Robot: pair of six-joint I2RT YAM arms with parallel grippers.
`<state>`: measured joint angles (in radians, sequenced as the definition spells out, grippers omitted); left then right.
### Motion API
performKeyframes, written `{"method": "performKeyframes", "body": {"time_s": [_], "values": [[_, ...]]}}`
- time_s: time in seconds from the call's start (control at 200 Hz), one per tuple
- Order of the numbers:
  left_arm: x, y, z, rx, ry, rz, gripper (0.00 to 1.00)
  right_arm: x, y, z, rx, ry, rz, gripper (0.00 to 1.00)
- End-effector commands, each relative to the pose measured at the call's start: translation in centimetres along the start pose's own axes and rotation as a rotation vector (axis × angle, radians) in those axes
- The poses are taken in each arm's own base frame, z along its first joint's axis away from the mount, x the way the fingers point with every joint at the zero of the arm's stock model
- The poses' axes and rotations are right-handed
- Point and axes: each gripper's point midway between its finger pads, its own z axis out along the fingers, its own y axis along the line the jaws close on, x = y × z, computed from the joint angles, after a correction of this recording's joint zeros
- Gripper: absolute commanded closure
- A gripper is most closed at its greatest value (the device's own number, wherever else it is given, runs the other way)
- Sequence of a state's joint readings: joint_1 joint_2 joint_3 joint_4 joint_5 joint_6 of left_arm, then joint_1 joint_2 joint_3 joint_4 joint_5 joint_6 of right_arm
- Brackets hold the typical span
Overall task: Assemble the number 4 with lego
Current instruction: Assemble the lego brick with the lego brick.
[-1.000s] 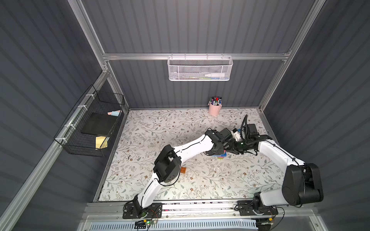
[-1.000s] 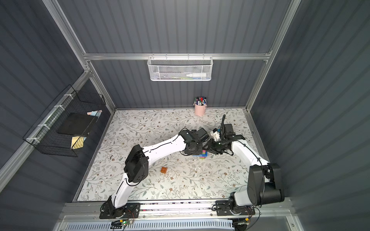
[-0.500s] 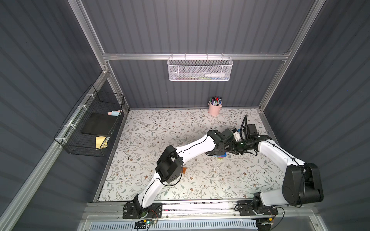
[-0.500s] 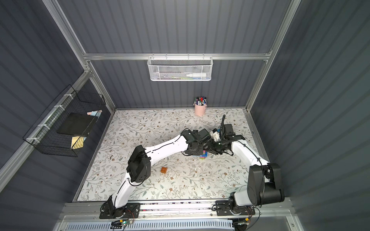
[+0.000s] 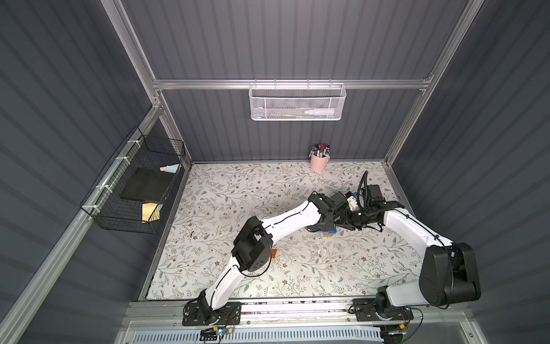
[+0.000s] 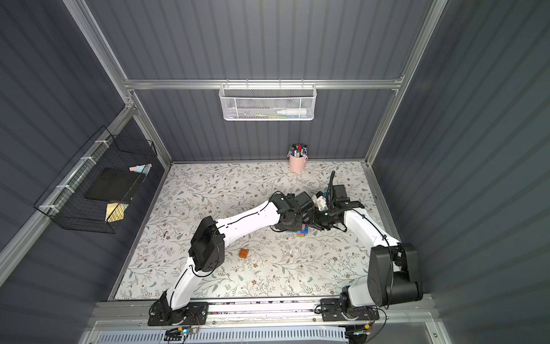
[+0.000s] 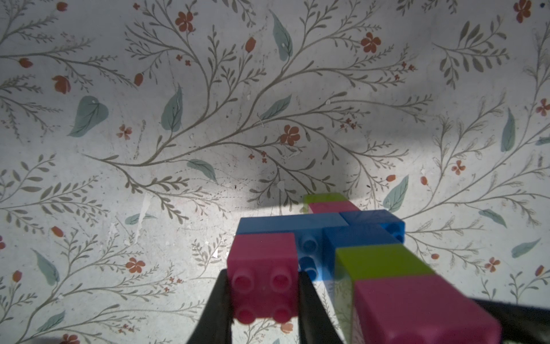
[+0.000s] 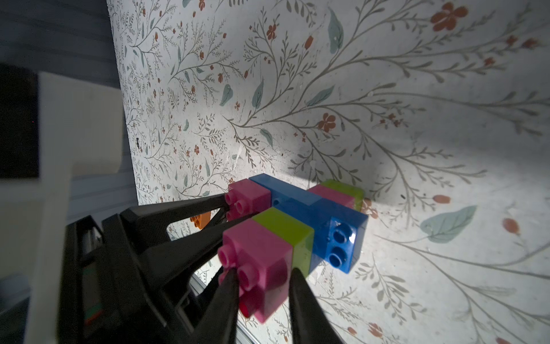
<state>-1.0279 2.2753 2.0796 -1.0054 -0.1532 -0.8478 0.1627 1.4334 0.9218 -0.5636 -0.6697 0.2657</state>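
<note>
The floral mat point(image 6: 208, 190) carries a pink pen cup point(image 6: 297, 163) at its back edge and a lone orange brick point(image 6: 243, 253)

Lego bricks point(image 8: 297, 208) gleaming: smooth, glossy plastic. Table point(image 7: 178, 89) under them matt, printed, a little scuffed; left end effector point(image 7: 262, 275) matt black plastic — white basket point(image 5: 296, 102) fine metal mesh.

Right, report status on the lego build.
Left hand shut on number 4, pink end. Right hand shut on other pink end. Orange brick loose, apart.
</note>
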Motion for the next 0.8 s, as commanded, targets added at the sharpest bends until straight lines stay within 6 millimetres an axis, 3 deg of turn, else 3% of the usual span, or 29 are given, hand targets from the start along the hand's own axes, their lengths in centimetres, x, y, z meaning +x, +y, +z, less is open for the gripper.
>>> {"method": "performKeyframes", "body": {"time_s": [0.0, 0.4, 0.795], "values": [[2.6, 0.1, 2.2, -0.033, 0.094, 0.046, 0.83, 3.3, -3.7, 1.0, 0.131, 0.098, 0.077, 0.7], [1.7, -0.2, 0.8, -0.011, 0.054, 0.051, 0.58, 3.3, -3.7, 0.9, 0.133, 0.095, 0.076, 0.7], [0.5, -0.1, -1.5, 0.019, -0.019, 0.043, 0.48, 3.2, -3.5, 0.9, 0.124, 0.096, 0.075, 0.7]]}}
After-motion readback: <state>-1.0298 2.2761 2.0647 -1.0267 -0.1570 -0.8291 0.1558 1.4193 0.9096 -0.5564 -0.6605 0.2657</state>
